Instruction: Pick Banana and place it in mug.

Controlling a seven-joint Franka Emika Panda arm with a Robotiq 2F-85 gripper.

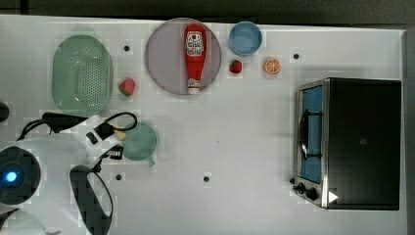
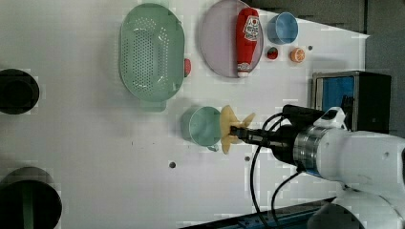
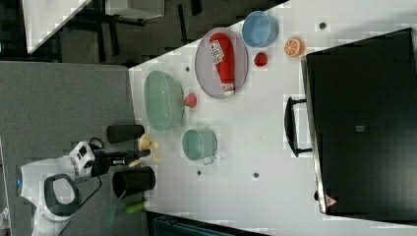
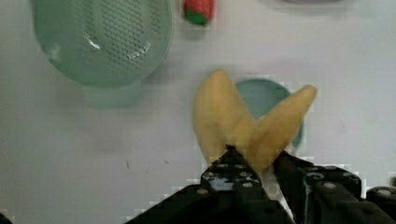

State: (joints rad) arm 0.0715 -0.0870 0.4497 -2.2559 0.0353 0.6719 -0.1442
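Gripper (image 4: 254, 161) jaws clamp the banana (image 4: 219, 116) above the mug (image 2: 204, 125); the right view alone shows the mug's whole rim.

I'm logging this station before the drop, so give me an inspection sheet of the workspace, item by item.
Surface: white table, small dark holes in it.
Job's things: banana held in the air beside the mug; mug upright on the table.
Clutter: green basket, ketchup bottle lying on a grey plate, blue cup, two strawberries, orange slice, toaster oven.
Hand: hand shut on the banana.
Cables: black cable looping off the wrist.
Surroundings: dark cylinders by the table edge.
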